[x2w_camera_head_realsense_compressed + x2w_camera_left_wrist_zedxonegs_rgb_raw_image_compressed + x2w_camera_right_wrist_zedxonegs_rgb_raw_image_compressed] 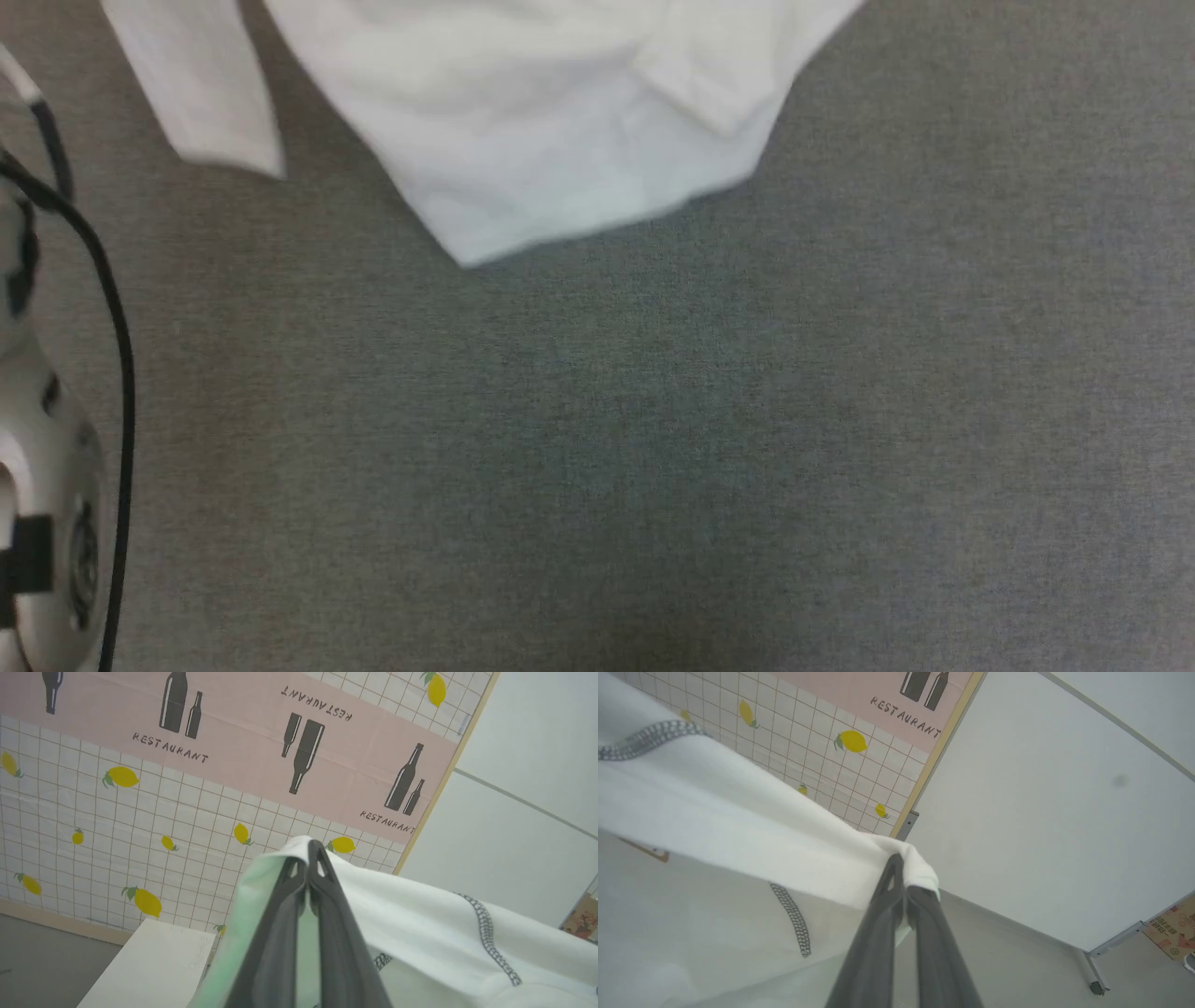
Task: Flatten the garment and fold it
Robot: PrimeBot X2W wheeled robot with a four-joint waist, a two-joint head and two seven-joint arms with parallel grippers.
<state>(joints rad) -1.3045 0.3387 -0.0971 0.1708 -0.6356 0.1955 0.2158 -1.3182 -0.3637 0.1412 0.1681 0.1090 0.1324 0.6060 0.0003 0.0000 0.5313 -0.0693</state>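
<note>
The garment, a thin white shirt, hangs down at the top of the head view over the grey surface, its lower hem free and one sleeve dangling at the left. In the left wrist view my left gripper is shut on an upper edge of the garment; dark zigzag stitching runs across the cloth to the right. Seen from the right wrist, my right gripper is shut on another edge of the garment, which stretches away to the left with the same stitching.
A pale forearm with a black cable fills the left edge of the head view. A white box stands below the lemon-patterned wall sheet. A white partition on castors and a cardboard box stand to the right.
</note>
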